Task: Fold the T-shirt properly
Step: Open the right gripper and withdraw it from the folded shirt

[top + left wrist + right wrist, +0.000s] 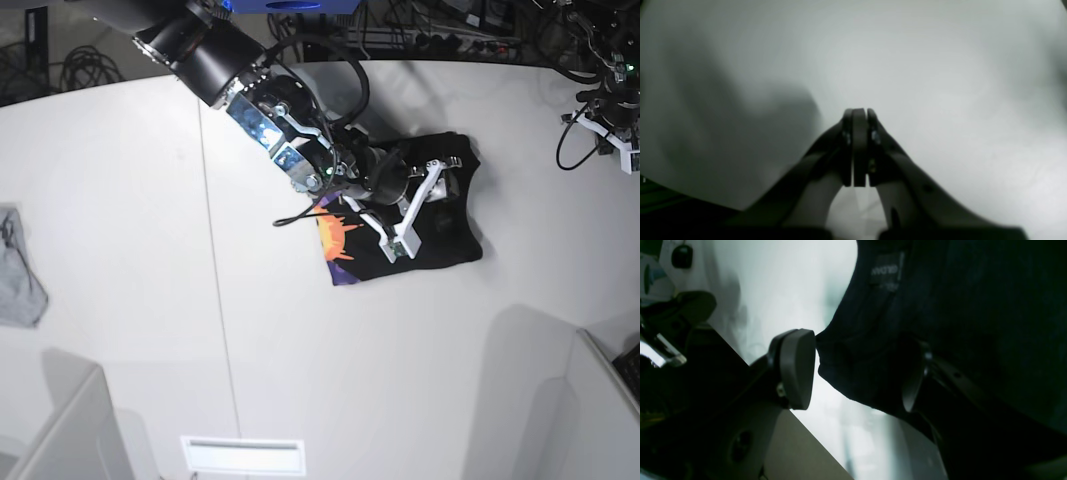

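T-shirt (430,215): black, folded into a compact bundle on the white table (120,180), right of centre; sun print showing at its left edge.
My right gripper (858,373): jaws spread wide, well above the T-shirt's black cloth, touching nothing.
My left gripper (858,115): pads pressed together, holding nothing, above bare table.
Grey cloth (18,270): far left edge, well apart.

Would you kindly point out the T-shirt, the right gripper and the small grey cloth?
T-shirt (445,215): base view, black fabric.
Right gripper (418,210): base view, between its fingertips.
Grey cloth (17,275): base view, its middle.
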Controlling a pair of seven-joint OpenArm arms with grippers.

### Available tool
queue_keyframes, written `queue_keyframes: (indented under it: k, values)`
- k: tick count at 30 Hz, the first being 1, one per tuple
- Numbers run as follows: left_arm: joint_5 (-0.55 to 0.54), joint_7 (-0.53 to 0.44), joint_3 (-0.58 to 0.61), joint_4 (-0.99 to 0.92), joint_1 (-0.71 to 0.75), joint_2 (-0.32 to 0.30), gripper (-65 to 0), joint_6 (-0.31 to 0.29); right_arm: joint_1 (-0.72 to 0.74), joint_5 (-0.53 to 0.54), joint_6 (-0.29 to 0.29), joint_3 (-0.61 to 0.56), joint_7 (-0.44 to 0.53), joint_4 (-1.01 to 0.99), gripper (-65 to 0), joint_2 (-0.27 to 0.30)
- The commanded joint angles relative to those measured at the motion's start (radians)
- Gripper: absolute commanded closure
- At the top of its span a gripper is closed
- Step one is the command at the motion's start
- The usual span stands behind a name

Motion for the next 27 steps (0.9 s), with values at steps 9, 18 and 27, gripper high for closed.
queue_keyframes:
  k: [9, 18, 27]
  values:
    - [-0.316, -0.015, 0.025, 0.077, 0.145, -0.021, 0.0, -0.005, -0.067, 0.009, 0.012, 0.177, 0.074, 0.255, -7.7, 0.222]
    - [-0.331, -0.015, 0.160, 0.094, 0.142, -0.010, 0.0, -0.005, -0.316, 0.009, 0.012, 0.372, 0.223, 0.438, 0.0, 0.354]
    - [-0.333, -0.015, 0.207, 0.094, 0.129, 0.034, 0.0, -0.005, -0.524, 0.014, 0.014, 0.619, 0.226, 0.461, 0.0, 0.389]
